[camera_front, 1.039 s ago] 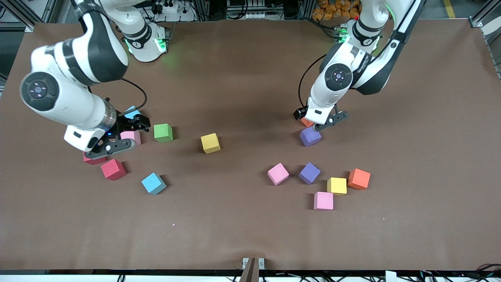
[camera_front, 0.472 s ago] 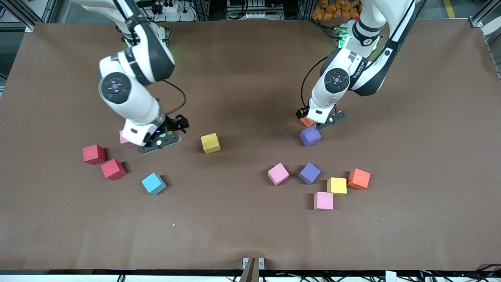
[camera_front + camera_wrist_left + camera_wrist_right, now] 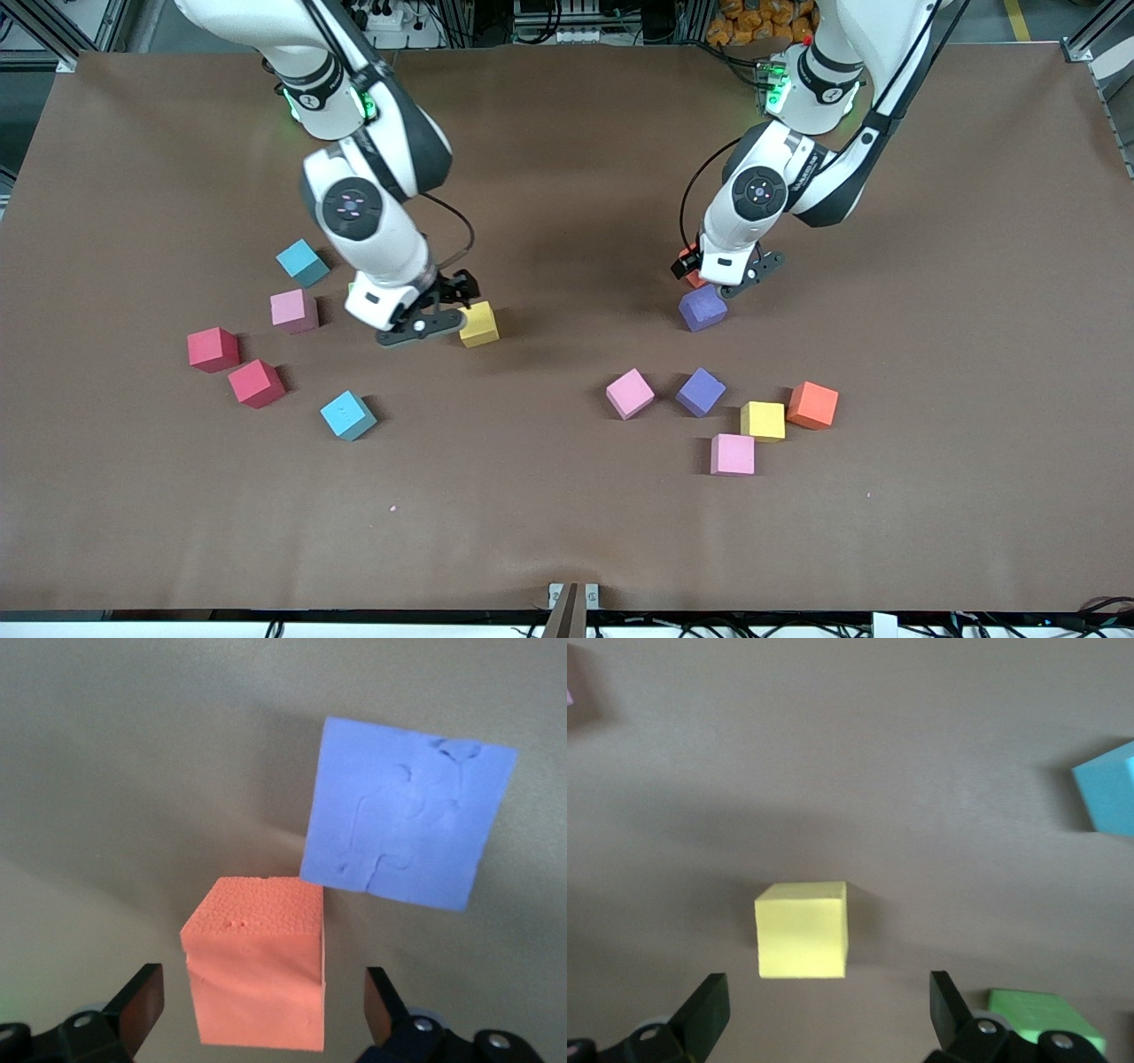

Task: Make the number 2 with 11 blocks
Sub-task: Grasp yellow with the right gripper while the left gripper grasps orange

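So we've got the blocks scattered loose over the brown table, no number 2 laid out anywhere yet.

The right gripper hovers well above the table near a yellow block, roughly mid-table. In its wrist view the fingers are spread wide with that yellow block just ahead of the gap, not between them, so nothing is held. A green block peeks out right by one finger; in the front view it's almost totally hidden by the arm, so we can't say exactly how it sits.

The left gripper is down low over an orange block, jaws wide. In the wrist view the orange block sits between the fingers with clear gaps on both sides, so no grip. A purple block sits corner-close to it, maybe just touching, and nearer to the front camera.

Toward the right arm's end: a light blue block, a pink one, two red ones and another light blue.

Nearer the camera, toward the left arm's end, there's a loose cluster: pink, purple, yellow, orange and pink.
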